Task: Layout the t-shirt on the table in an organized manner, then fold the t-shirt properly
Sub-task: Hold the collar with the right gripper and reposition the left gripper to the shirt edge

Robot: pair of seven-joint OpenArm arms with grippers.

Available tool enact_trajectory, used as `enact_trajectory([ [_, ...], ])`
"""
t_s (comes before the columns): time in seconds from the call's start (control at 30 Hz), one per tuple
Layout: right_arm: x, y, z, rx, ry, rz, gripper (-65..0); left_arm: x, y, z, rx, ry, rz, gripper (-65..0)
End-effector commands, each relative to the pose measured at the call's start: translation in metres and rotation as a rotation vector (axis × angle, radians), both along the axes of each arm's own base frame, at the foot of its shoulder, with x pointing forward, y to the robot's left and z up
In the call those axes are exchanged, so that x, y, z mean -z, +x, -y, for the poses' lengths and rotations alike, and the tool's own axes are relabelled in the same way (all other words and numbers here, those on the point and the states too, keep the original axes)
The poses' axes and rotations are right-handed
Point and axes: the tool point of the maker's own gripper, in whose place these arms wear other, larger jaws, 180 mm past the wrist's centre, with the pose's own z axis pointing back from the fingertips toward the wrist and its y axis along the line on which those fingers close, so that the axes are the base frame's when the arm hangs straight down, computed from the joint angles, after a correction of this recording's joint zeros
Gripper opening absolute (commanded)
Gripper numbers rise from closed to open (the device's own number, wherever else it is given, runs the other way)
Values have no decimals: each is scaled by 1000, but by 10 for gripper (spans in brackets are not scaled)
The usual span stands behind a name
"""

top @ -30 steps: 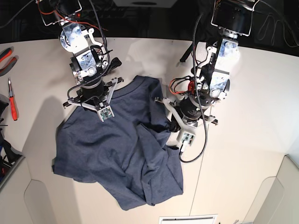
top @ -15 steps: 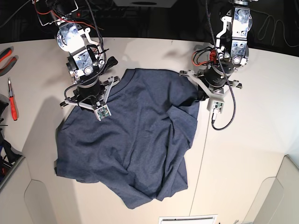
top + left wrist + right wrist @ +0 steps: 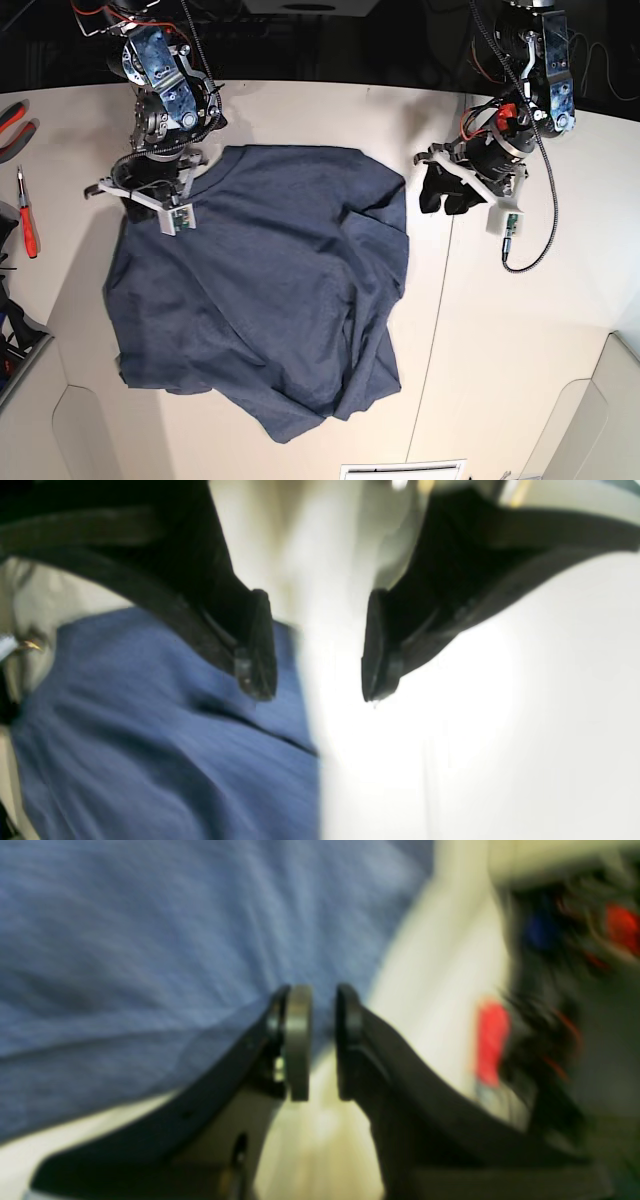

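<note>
Fabric of the t-shirt (image 3: 250,290) lies spread mid-frame on the bench (image 3: 520,330). Left gripper (image 3: 315,655) jaws stand open, apparently released; right gripper (image 3: 316,1040) jaws are nearly closed, hovering over the upper-left edge.

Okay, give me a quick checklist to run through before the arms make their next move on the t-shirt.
1. Left gripper released: ok, jaws apart, nothing between them.
2. Left gripper clear of the t-shirt: ok, it is over bare table beside the shirt's edge.
3. Right gripper holding cloth: no, jaws nearly closed at the shirt's edge.
4. Shirt spread flat: not ok, a fold runs down its side nearest the left arm.
5. Sleeves laid out: cannot tell.
</note>
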Motion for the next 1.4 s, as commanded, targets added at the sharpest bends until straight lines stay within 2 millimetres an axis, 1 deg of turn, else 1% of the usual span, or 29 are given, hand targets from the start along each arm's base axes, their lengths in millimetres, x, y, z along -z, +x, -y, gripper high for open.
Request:
enact_trajectory([
  [0.0, -31, 19, 7, 0, -61, 126, -565, -13, 8, -3, -9, -18, 51, -341],
  [0.07, -55, 20, 17, 36, -125, 226, -565, -15, 8, -6, -13, -24, 59, -341],
  [0.13, -70, 23, 18, 30, -144, 272, -565, -16, 8, -5, -6, -29, 64, -341],
  [0.2, -81, 26, 12, 14, -129, 300, -565, -16, 8, -4, -6, -29, 64, -341],
  [0.27, -93, 30, -2, -7, -88, 338, -565, -16, 8, -4, -6, -29, 65, -341],
  [0.3, -97, 32, -12, -24, -50, 345, -565, -17, 9, -4, -6, -30, 65, -341],
  [0.37, -96, 36, -42, -103, 57, 311, -565, -18, 10, -4, -5, -30, 71, -341],
  [0.4, -92, 37, -63, -158, 130, 278, -565, -18, 11, -4, -6, -31, 74, -341],
  [0.47, -79, 34, -110, -281, 302, 187, -566, -20, 12, -4, -6, -32, 81, -341],
  [0.53, -60, 23, -161, -418, 474, 53, -566, -21, 12, -3, -1, -33, 85, -341],
  [0.57, -52, 15, -183, -480, 547, -15, -566, -21, 12, -3, -1, -33, 85, -341],
  [0.6, -49, 7, -202, -534, 605, -65, -566, -21, 12, -3, -1, -33, 85, -341],
  [0.63, -47, 2, -215, -570, 644, -96, -566, -21, 13, -3, -1, -33, 86, -341],
  [0.67, -48, 0, -221, -583, 666, -103, -566, -21, 13, -3, -1, -33, 85, -341],
  [0.7, -49, 1, -225, -583, 673, -99, -566, -21, 12, -3, -1, -33, 85, -341],
  [0.83, -51, 2, -226, -581, 650, -83, -565, -23, 14, -4, -8, -36, 103, -341],
  [1.0, -43, -11, -229, -573, 646, -108, -566, -31, 19, -4, -22, -47, 149, -341],
  [1.13, -43, -10, -228, -575, 639, -106, -565, -34, 25, -5, -22, -45, 161, -341],
  [1.37, -37, -15, -226, -562, 636, -132, -566, -35, 26, -4, -17, -38, 165, -341],
])
